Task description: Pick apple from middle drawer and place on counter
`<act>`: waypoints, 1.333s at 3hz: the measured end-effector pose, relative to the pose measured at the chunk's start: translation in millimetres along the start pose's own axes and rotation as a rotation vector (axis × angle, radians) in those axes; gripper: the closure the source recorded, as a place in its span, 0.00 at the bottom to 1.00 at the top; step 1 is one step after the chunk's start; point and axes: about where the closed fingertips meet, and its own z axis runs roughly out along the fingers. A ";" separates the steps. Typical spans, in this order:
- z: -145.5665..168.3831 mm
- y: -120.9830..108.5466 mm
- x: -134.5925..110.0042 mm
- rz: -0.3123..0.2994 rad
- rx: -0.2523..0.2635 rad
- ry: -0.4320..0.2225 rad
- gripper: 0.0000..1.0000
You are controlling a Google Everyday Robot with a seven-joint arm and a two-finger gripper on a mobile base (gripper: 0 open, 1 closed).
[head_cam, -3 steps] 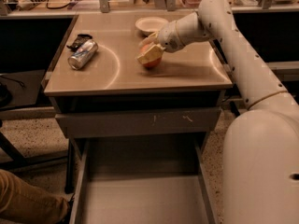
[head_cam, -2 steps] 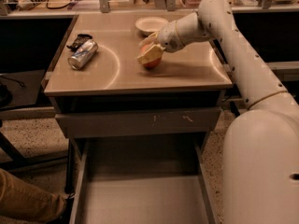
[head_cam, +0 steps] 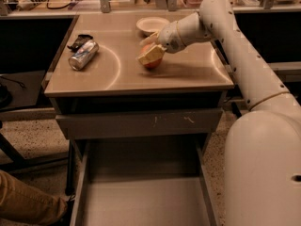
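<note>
The hand reaches in from the right over the middle of the surface, its two pale fingers opening at the apple. The apple sits low against the surface, though I cannot tell whether it touches, just in front of the white bowl. A silver can lies on its side well to the left, beside a small dark object, and below, the drawer stands pulled out under a shut drawer front with pale scratches.
</note>
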 end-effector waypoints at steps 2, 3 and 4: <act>0.1 0.1 -0.1 0.000 0.000 0.000 0.00; -29.4 0.1 -31.5 -0.069 0.060 0.012 0.00; -86.1 12.0 -81.5 -0.183 0.184 0.032 0.00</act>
